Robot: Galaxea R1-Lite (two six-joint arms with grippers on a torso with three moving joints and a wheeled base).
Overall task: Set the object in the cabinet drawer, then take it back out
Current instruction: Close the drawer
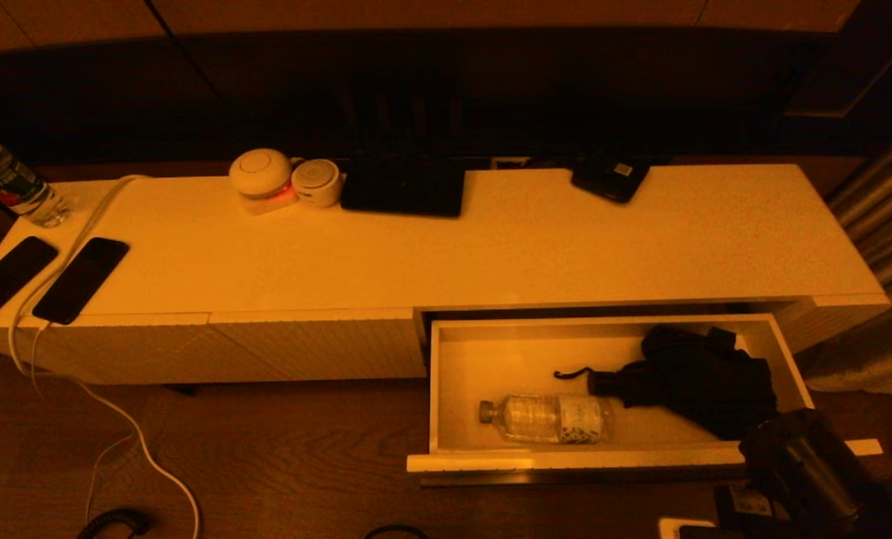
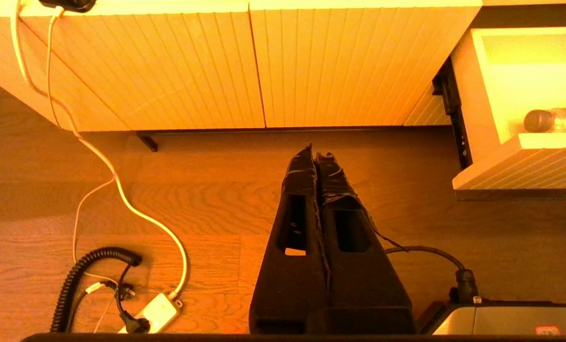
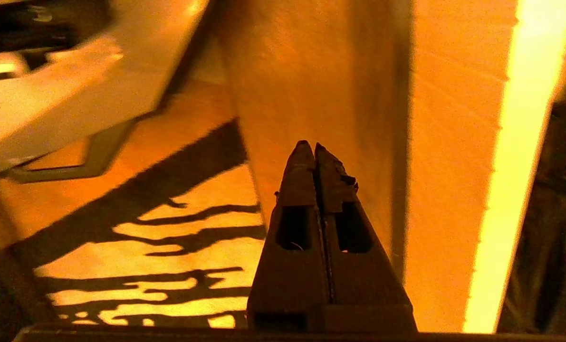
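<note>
So the water bottle (image 1: 547,418) is lying in the open cabinet drawer (image 1: 610,455), long axis along the front, cap pointing left. My right gripper (image 3: 311,148) sits pressed together, empty, off the drawer's right front corner, so it's the nearer one, and the bottle's off to its left. Left gripper (image 2: 317,154) is parked over the floor, fingers together too.

Black tapered grippers on a dark arm

The left gripper (image 2: 315,154) and right gripper (image 3: 310,149) each have two long black fingers (image 2: 294,223) with rectangular cut-out windows and wrinkled tape at the tips; a thin black cable (image 2: 425,251) trails off the left one.
</note>
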